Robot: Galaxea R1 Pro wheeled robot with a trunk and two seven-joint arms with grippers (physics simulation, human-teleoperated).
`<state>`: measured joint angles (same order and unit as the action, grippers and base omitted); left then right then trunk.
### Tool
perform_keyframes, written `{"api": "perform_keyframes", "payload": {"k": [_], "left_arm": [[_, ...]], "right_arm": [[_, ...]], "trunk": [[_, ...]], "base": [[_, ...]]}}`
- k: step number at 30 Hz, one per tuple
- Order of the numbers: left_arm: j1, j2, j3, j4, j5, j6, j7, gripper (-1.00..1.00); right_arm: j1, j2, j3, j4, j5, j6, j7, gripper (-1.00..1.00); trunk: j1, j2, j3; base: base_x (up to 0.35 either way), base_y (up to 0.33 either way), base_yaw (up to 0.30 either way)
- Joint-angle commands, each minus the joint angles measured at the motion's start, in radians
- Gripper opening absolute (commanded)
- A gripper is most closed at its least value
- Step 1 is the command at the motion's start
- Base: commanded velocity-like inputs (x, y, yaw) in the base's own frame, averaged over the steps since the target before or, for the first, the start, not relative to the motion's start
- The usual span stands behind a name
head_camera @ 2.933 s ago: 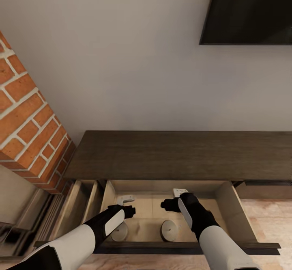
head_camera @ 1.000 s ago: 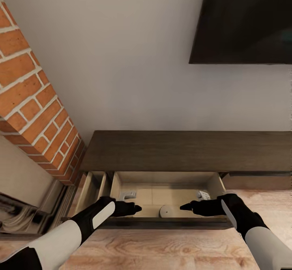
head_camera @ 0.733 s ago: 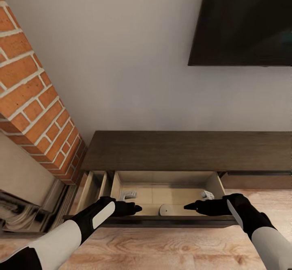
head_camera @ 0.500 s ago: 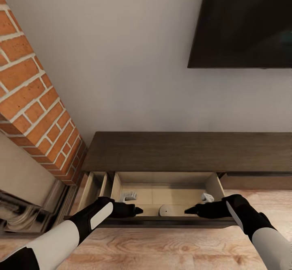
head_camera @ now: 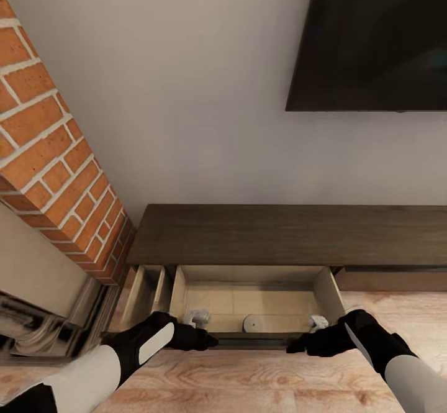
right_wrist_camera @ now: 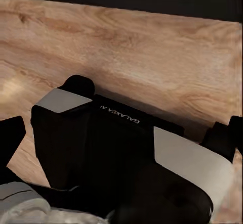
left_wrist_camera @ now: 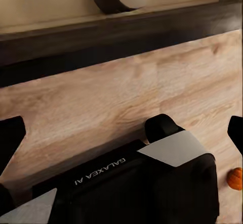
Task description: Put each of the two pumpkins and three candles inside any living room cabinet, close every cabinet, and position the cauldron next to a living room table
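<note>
A brick wall [head_camera: 49, 171] stands at left. Beside it, the long dark cabinet [head_camera: 285, 233] has a partly open drawer holding two candles [head_camera: 254, 323]. Left pincer [head_camera: 208, 340] and right pincer [head_camera: 295, 344] hover at the drawer front; I cannot tell their grip. A pumpkin [left_wrist_camera: 234, 178] lies on the floor.

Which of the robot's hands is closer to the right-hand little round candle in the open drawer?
The left hand, though only slightly. It sits at the drawer's front edge to the left of the candle; the right hand is at the same edge to the candle's right, slightly farther off.
</note>
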<state>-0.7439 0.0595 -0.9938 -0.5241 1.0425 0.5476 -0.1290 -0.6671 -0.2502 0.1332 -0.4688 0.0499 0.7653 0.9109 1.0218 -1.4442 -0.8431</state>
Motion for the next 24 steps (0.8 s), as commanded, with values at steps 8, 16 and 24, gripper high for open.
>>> {"api": "perform_keyframes", "payload": {"k": [8, 16, 24], "left_arm": [[0.056, -0.027, -0.155, 0.133, 0.005, -0.009, -0.002, 1.00], [0.185, -0.049, -0.161, 0.304, 0.001, -0.280, 0.012, 1.00], [0.281, -0.072, -0.160, 0.420, 0.007, -0.505, 0.012, 1.00]], "right_arm": [[0.006, 0.009, 0.001, 0.229, 0.113, -0.121, -0.014, 1.00], [0.045, 0.052, -0.001, 0.449, 0.101, -0.413, -0.296, 1.00], [0.139, 0.156, -0.007, 0.469, 0.096, -0.609, -0.645, 1.00]], "trunk": [[-0.031, 0.056, 0.025], [-0.061, 0.112, 0.051], [-0.069, 0.126, 0.065]], "base": [[0.000, 0.000, 0.000], [0.000, 0.000, 0.000], [0.000, 0.000, -0.129]]}}
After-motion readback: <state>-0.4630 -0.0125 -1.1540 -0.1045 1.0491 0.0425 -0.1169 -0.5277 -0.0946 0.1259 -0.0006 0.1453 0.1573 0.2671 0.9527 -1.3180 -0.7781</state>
